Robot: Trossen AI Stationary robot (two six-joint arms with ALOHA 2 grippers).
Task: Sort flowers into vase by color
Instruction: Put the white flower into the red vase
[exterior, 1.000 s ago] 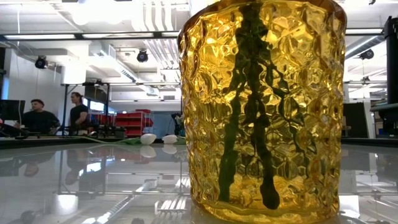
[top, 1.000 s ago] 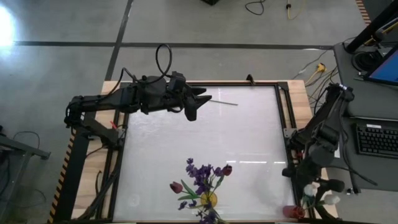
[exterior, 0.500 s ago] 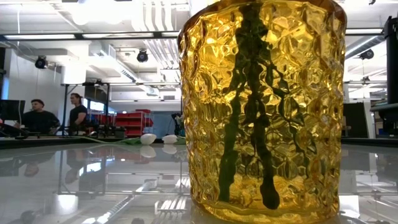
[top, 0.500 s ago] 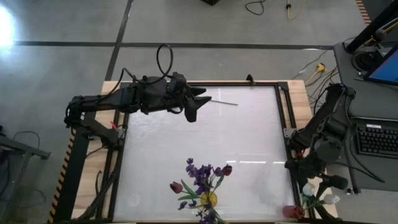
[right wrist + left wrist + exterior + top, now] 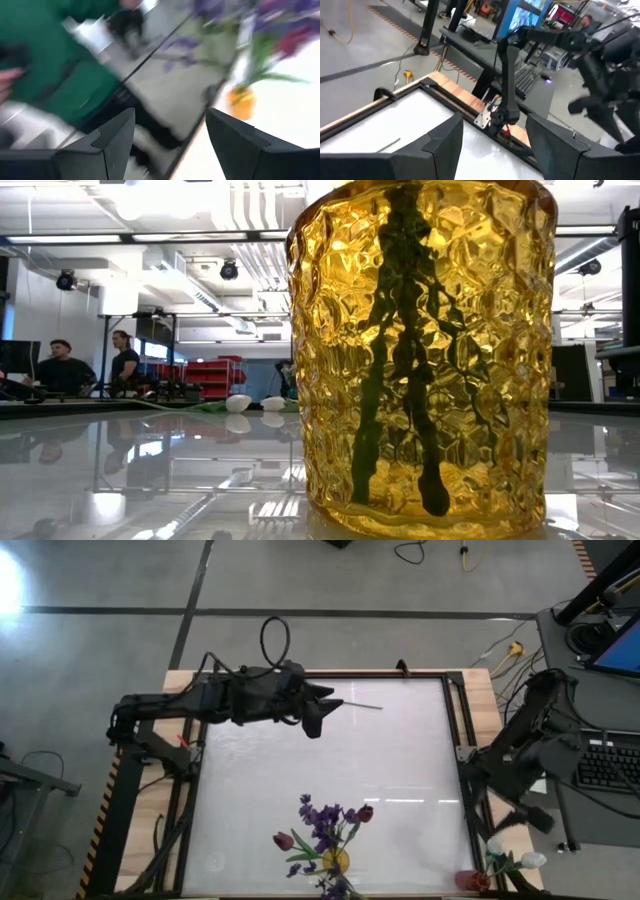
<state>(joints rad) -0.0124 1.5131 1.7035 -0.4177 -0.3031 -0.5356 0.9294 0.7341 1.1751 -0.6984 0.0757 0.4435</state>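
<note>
A yellow glass vase [image 5: 335,861] stands near the table's near edge and holds purple sprigs [image 5: 322,821] and dark red tulips [image 5: 284,840]. It fills the low view [image 5: 420,360], with green stems inside. White tulips [image 5: 512,860] rise beside a small red vase [image 5: 468,880] at the near right corner. My left gripper [image 5: 318,716] hovers open over the far left part of the table, shown open in its wrist view [image 5: 495,150]. My right gripper [image 5: 535,820] hangs open beyond the table's right edge, above the white tulips; its wrist view [image 5: 170,145] shows it holds nothing.
A thin pale stick [image 5: 365,705] lies on the table near the far edge, just right of the left gripper. A desk with a keyboard [image 5: 605,762] stands right of the table. A person in green [image 5: 45,60] shows in the right wrist view. The white table middle [image 5: 400,760] is bare.
My right arm has swung back from the white tulips toward the table's right and far side, its gripper rising away from the buds. My left arm has barely moved. The flowers and vases have stayed where they were.
</note>
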